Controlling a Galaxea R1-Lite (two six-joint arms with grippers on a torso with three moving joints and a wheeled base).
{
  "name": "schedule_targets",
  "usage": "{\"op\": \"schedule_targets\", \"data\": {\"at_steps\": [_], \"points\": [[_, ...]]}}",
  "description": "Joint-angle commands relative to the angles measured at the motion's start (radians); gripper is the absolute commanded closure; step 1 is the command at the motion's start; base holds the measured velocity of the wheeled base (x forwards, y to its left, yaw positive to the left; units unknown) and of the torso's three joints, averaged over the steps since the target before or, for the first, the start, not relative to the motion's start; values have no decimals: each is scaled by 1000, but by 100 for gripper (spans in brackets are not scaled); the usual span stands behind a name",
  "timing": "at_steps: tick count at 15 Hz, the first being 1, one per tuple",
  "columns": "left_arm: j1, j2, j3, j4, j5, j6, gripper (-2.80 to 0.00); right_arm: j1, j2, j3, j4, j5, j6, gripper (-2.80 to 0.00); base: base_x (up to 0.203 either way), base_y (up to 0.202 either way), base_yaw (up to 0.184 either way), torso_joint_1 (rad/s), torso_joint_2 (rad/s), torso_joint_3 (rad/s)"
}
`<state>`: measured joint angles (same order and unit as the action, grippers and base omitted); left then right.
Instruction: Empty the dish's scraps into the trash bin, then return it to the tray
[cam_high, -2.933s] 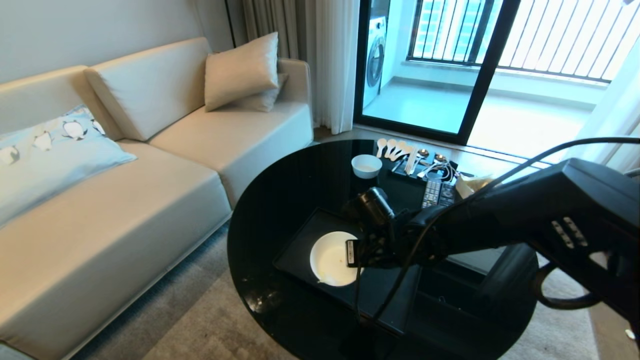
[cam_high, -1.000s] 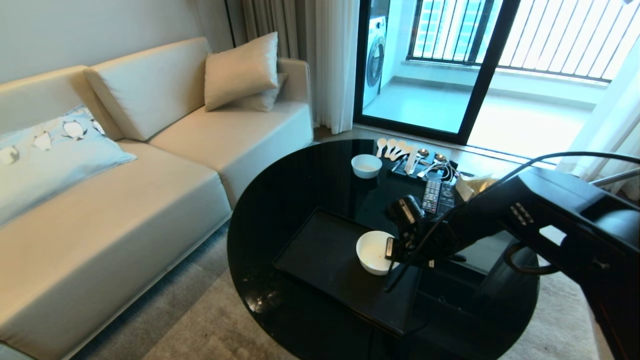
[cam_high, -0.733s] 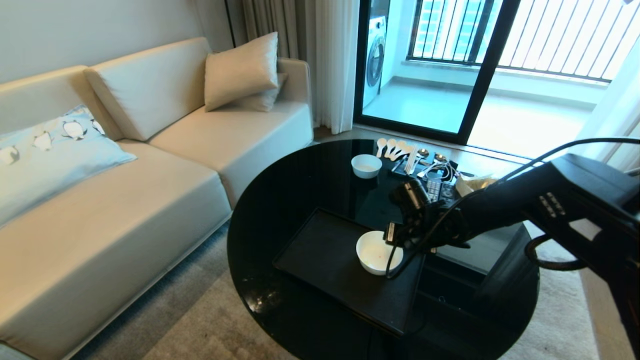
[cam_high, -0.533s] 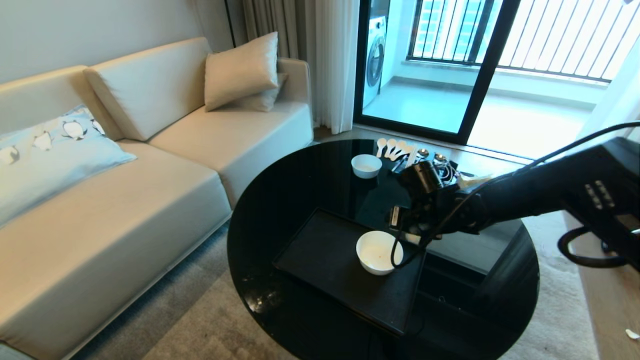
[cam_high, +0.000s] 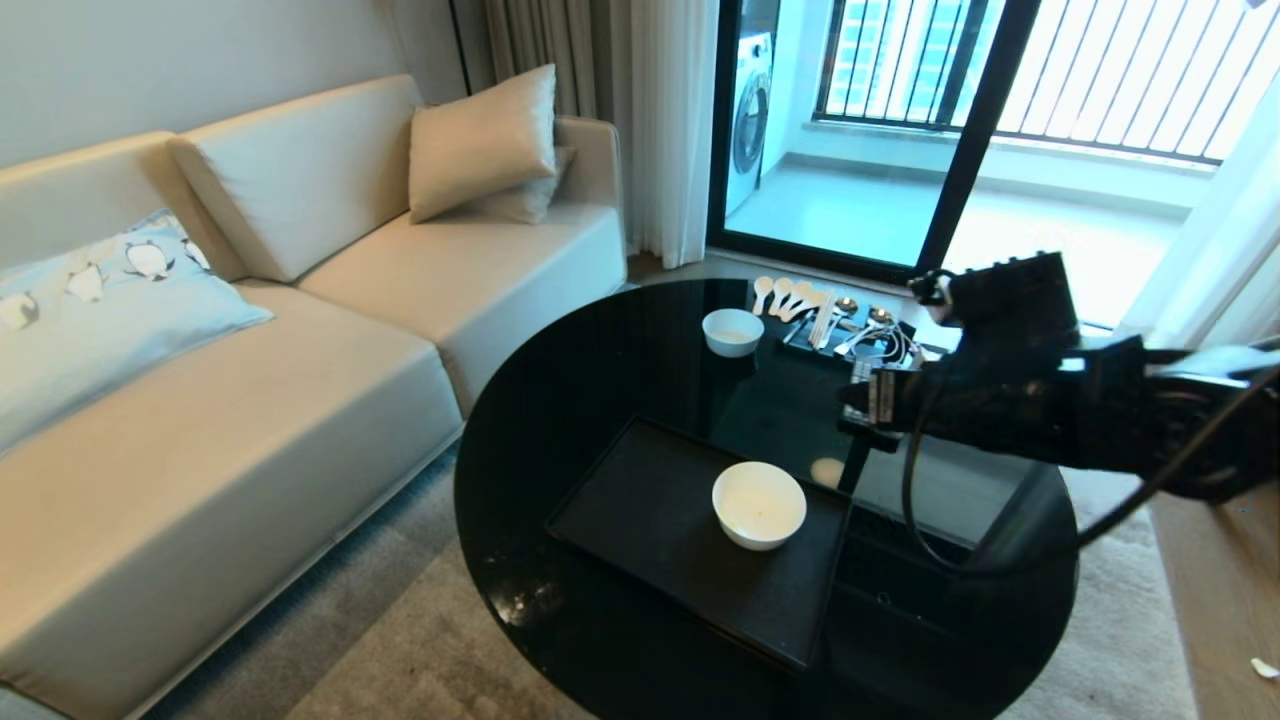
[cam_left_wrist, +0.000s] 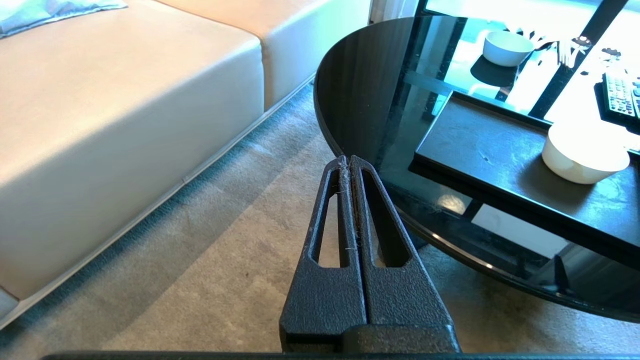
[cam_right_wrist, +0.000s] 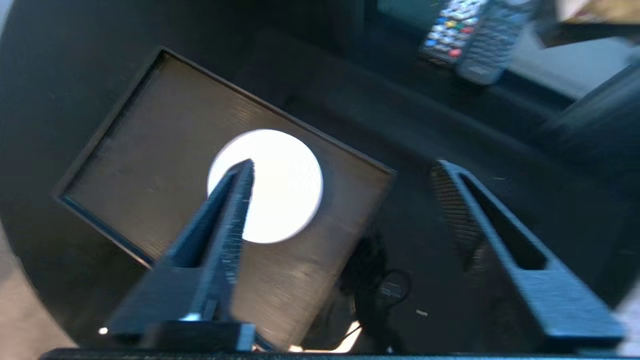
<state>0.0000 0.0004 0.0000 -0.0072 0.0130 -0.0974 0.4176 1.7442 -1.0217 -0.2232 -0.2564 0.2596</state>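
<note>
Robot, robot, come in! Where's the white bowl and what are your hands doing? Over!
Right gripper open, empty, above the table. Left gripper shut, parked off the table. Dish upright on the tray. Nothing in the way.

Round black glass table bearing tray, small bowl, remotes, spoons.

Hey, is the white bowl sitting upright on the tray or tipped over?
Upright. The bowl stands on the tray with its round rim facing up; nothing grips it.

Beige sofa, cushions; grey carpet; bright balcony door (daylight).
</note>
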Motion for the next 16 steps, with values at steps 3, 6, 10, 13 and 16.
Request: {"op": "schedule_targets", "data": {"at_steps": [3, 6, 10, 13, 16], "points": [[0, 0, 0, 0, 1, -1, 0, -151, -242, 350, -254, 4, -105, 0, 0, 0, 0, 0, 0, 0], [0, 0, 0, 0, 1, -1, 0, -287, -303, 543, -457, 7, -118, 0, 0, 0, 0, 0, 0, 0], [0, 0, 0, 0, 1, -1, 0, -395, -464, 766, -651, 2, -148, 0, 0, 0, 0, 0, 0, 0], [0, 0, 0, 0, 1, -1, 0, -444, -604, 877, -686, 2, -164, 0, 0, 0, 0, 0, 0, 0], [0, 0, 0, 0, 1, -1, 0, -454, -765, 977, -674, 6, -176, 0, 0, 0, 0, 0, 0, 0]]}}
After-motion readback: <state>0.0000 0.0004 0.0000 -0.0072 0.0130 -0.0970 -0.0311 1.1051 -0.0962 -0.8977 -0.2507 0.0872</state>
